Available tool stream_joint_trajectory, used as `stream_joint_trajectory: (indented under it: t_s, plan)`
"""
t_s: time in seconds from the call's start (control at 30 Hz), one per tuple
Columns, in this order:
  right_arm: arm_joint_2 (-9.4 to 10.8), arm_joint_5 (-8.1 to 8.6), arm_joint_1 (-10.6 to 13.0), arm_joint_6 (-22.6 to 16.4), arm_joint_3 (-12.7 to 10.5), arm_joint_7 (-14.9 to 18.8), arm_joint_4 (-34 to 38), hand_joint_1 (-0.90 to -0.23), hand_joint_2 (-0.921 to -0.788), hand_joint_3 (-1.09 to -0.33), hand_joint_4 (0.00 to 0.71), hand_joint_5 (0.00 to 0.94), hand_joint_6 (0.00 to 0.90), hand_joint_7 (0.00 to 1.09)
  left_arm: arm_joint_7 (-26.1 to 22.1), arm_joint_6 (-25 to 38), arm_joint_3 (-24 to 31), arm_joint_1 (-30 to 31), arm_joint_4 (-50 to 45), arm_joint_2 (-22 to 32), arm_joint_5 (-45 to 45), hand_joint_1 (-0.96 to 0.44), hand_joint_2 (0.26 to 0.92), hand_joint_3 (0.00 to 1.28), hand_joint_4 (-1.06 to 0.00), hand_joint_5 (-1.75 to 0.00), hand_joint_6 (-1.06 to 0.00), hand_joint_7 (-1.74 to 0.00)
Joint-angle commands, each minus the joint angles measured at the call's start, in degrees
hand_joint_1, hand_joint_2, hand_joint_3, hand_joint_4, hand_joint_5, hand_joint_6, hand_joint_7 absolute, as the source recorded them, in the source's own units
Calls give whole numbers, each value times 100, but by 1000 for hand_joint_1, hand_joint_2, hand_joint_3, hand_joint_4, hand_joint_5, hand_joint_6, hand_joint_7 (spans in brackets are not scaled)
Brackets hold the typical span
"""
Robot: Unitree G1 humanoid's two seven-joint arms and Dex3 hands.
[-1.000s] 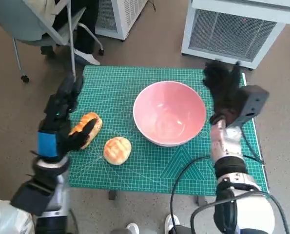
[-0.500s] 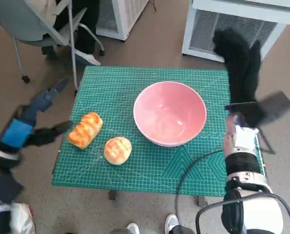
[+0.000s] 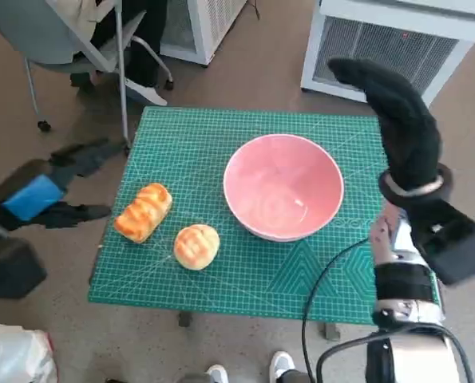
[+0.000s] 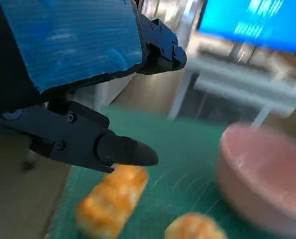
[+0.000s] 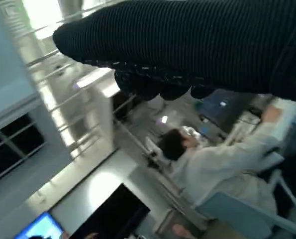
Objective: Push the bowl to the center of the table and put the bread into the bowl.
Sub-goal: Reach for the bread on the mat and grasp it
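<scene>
left hand (image 3: 37, 199): off surface's left edge, fingers (image 4: 123, 149) spread, empty | right hand (image 3: 397, 120): raised beyond bowl (image 3: 283, 186), fingers extended, empty | bread (image 3: 144, 211): on mat (image 3: 197, 136)

The pink bowl (image 3: 283, 186) stands upright and empty, beside the raised right robot hand (image 3: 397, 120). Two golden breads, one long (image 3: 143, 211) and one round (image 3: 196, 246), lie near the left robot hand (image 3: 49, 191), untouched.

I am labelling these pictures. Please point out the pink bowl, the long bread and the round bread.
pink bowl (image 3: 257, 159): head view, on its far inner wall.
long bread (image 3: 143, 211): head view, middle of its crust.
round bread (image 3: 196, 246): head view, its top.
</scene>
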Motion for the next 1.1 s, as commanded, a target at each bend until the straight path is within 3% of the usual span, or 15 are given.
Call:
stream_joint_trajectory:
  t_s: [0.03, 0.4, 0.57, 0.67, 0.77, 0.93, 1.1]
  plan:
    - [-37, -100, 340, 110, 67, -136, -325, -597, -921, -730, 276, 13, 277, 194, -119, 345, -175, -116, -266, 161, 261, -374, 854, 1, -249, -3, -362, -20]
    - [-60, -297, 500, 184, 132, -417, -594, -591, -921, -734, 275, 8, 275, 204, 236, 490, -432, -71, -332, -8, 830, -383, 838, 1, -261, -3, -366, -9]
    - [-93, -358, 506, 104, 148, -489, -530, -591, -921, -736, 271, 4, 273, 208, 853, 1475, -486, 186, -760, -398, 1498, -480, 890, 19, -275, -6, -365, -5]
    - [-97, -380, 513, 62, 162, -522, -504, -590, -921, -738, 270, 3, 267, 209, 1142, 2520, -592, 363, -1241, -764, 2076, -576, 913, 130, -297, -10, -359, -2]
    - [-95, -399, 523, 38, 173, -545, -493, -589, -921, -739, 269, 3, 262, 210, 1089, 3272, -765, 435, -1585, -972, 2479, -638, 918, 217, -306, -9, -343, -1]
    - [-97, -452, 519, -3, 178, -583, -461, -591, -921, -739, 270, 2, 254, 212, 964, 3869, -923, 477, -1908, -1168, 2690, -689, 921, 297, -297, -2, -294, 0]
    - [-125, -479, 510, -3, 187, -604, -447, -591, -921, -739, 269, 1, 247, 215, 1062, 3990, -999, 507, -1943, -1270, 2731, -697, 921, 318, -292, 0, -269, 0]
